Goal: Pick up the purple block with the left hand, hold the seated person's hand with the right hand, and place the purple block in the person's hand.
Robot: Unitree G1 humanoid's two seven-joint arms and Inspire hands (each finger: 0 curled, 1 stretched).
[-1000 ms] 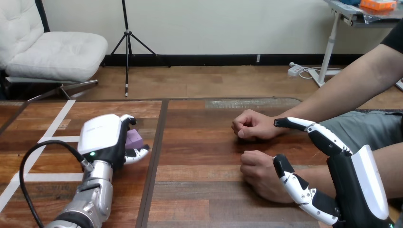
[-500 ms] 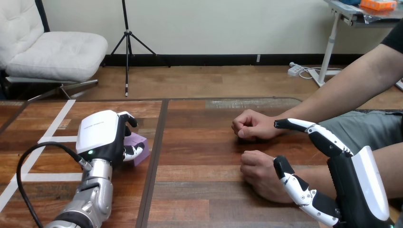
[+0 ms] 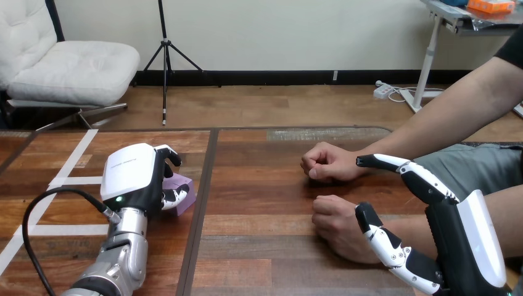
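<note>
Purple block (image 3: 184, 192) clutched, lower left
Left robot hand (image 3: 132, 177) curled round it; shallow hold could slip on lifting. Right robot hand (image 3: 459, 246) stood open by person's lower hand (image 3: 336, 227).

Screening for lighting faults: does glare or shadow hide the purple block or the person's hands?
Head view: even light, no glare there; the left hand, not shadow, covers part of the purple block; the person's far hand and near hand are plainly lit.

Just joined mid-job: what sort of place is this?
Likely a test bench: wooden table marked with white tape lines, one purple block in the left hand, a person's hands resting on it.
</note>
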